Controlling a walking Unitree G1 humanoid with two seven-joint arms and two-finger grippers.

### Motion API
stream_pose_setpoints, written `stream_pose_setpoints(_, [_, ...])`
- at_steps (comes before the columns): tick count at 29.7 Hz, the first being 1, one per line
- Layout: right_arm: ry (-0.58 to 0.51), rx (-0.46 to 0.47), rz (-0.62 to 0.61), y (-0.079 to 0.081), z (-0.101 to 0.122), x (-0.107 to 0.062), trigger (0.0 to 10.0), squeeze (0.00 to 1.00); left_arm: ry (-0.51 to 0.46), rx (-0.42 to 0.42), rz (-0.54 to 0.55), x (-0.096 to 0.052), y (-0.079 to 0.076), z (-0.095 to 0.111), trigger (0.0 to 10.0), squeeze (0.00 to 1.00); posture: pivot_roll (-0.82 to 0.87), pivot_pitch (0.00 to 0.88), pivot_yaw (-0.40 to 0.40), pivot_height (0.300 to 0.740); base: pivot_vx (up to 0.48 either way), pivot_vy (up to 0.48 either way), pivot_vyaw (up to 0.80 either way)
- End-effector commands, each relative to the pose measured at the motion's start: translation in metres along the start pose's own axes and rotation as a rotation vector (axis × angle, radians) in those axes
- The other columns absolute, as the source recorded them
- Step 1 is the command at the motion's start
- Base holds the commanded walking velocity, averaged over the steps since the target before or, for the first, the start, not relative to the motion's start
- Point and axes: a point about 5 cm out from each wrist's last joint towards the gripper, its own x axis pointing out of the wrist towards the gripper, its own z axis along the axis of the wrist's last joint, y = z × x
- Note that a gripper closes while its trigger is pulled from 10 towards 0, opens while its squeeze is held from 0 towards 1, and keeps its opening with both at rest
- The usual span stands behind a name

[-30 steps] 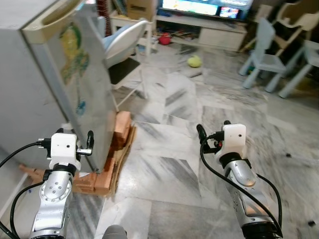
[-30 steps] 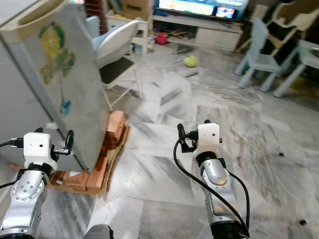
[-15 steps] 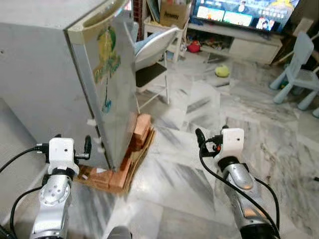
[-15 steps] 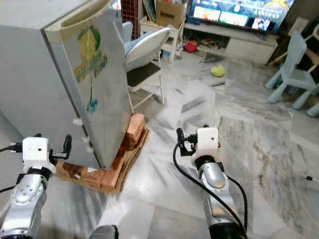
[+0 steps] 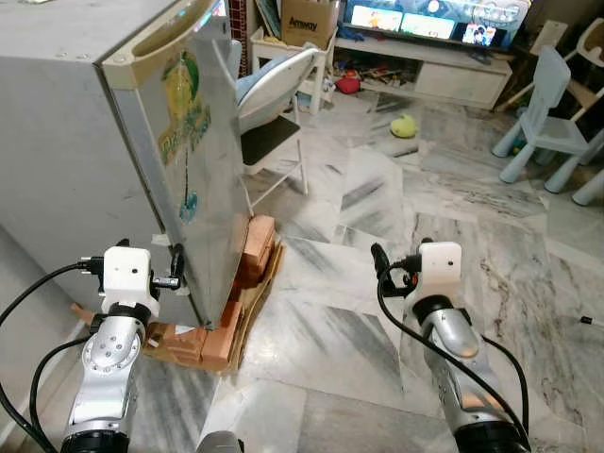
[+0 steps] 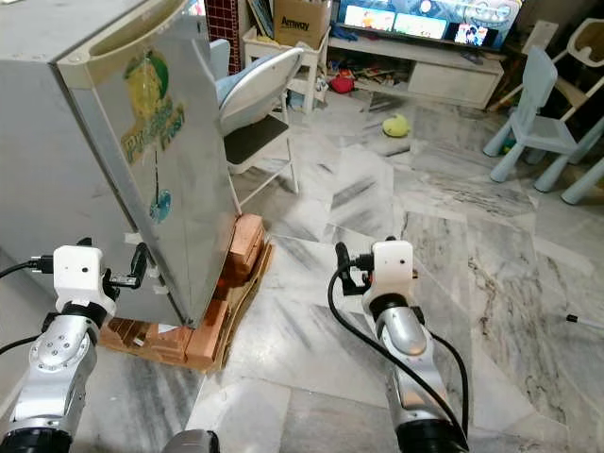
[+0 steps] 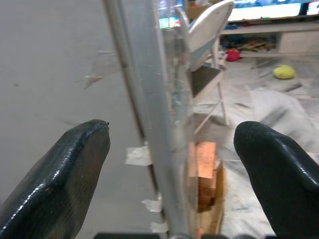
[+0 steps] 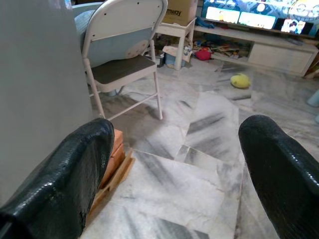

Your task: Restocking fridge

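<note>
One tall grey metal fridge [image 5: 113, 160] with a cream top trim and yellow-green stickers on its door stood as the landmark, raised on a stack of orange bricks and flat cardboard [image 5: 231, 316] laid on the grey-veined white marble floor [image 5: 330, 283]. Behind the fridge, close to its far corner, was a white folding chair with a dark seat [image 5: 274, 113], and well beyond that a low white television cabinet [image 5: 429, 66] with lit screens on top and a brown cardboard box [image 5: 311, 17] beside it. Far across the floor from the fridge stood a pale blue plastic child's chair [image 5: 557, 118]. A small yellow-green ball [image 5: 405, 125] lay on the floor between the folding chair and the blue one, nearer the cabinet. The left gripper [image 7: 172, 164] was held at the fridge's lower front edge, its two black fingers [image 7: 60, 174] spread wide with the door's edge lying between them, not touching it as far as could be seen. The right gripper [image 8: 177, 164] hung over bare floor well apart from the fridge, its fingers [image 8: 279, 169] likewise spread wide and holding nothing.
</note>
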Motion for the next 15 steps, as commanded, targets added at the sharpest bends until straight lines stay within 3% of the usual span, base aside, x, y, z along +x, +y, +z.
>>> stream_pose_setpoints(1, [-0.024, 0.016, 0.006, -0.001, 0.0067, -0.0002, 10.0, 0.0, -0.002, -0.004, -0.027, -0.0009, -0.0044, -0.0007, 10.0, 0.0, 0.05, 0.014, -0.076, 0.74, 0.319, 0.0, 0.0])
stream_pose_setpoints(7, [-0.021, 0.004, 0.02, 0.0016, 0.0054, -0.0019, 10.0, 0.0, 0.0, -0.019, -0.041, -0.0006, -0.0077, -0.001, 10.0, 0.0, 0.05, 0.015, -0.081, 0.74, 0.317, 0.0, 0.0])
stream_pose_setpoints(15, [-0.006, 0.005, 0.039, 0.0034, 0.0024, -0.0015, 10.0, 0.0, 0.011, -0.025, -0.042, -0.0025, -0.0077, -0.0041, 10.0, 0.0, 0.06, 0.013, -0.089, 0.74, 0.318, 0.346, 0.0])
